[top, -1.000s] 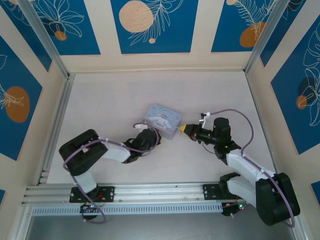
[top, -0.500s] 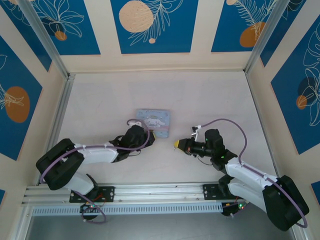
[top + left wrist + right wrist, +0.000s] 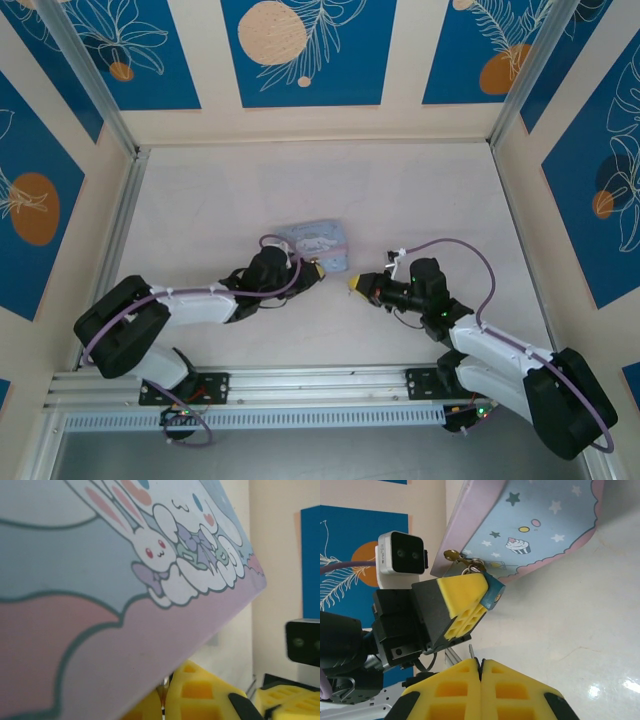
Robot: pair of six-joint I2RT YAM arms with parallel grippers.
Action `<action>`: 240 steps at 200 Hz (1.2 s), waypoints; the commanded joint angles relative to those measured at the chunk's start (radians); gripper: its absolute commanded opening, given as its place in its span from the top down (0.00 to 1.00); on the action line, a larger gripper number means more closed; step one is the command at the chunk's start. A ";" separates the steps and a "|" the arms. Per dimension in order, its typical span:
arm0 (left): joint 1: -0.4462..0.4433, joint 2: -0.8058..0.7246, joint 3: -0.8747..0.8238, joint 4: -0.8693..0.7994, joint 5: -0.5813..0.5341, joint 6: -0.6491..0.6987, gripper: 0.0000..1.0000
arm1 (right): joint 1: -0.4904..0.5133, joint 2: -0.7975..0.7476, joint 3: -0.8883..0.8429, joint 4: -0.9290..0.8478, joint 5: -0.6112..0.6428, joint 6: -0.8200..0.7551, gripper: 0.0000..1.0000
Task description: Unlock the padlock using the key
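Key pokes from the right end effector, clamped on it, toward the padlock straight ahead at 12 o'clock, beside the left end effector, whose tips are pressed together.

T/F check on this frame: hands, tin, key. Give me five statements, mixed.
1. The left hand and the right hand are both shut. True.
2. The tin lies flat on the table. False: it is tilted, one edge raised at the left hand.
3. The right hand touches the tin. False: bare table separates them.
4. A thin key pokes out of the shut right hand. True.
5. The left hand hangs clear of the tin. False: it grips the tin's padlock.
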 commanded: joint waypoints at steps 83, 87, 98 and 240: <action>0.009 -0.061 -0.030 0.193 -0.080 -0.239 1.00 | 0.005 0.117 0.057 0.173 0.070 0.132 1.00; 0.009 -0.057 -0.028 0.202 -0.081 -0.244 1.00 | 0.005 0.123 0.058 0.181 0.071 0.135 1.00; 0.009 -0.045 -0.022 0.224 -0.083 -0.257 1.00 | 0.006 0.140 0.064 0.205 0.074 0.147 1.00; -0.010 0.004 -0.008 0.347 -0.165 -0.352 1.00 | 0.065 0.239 0.091 0.307 0.208 0.291 1.00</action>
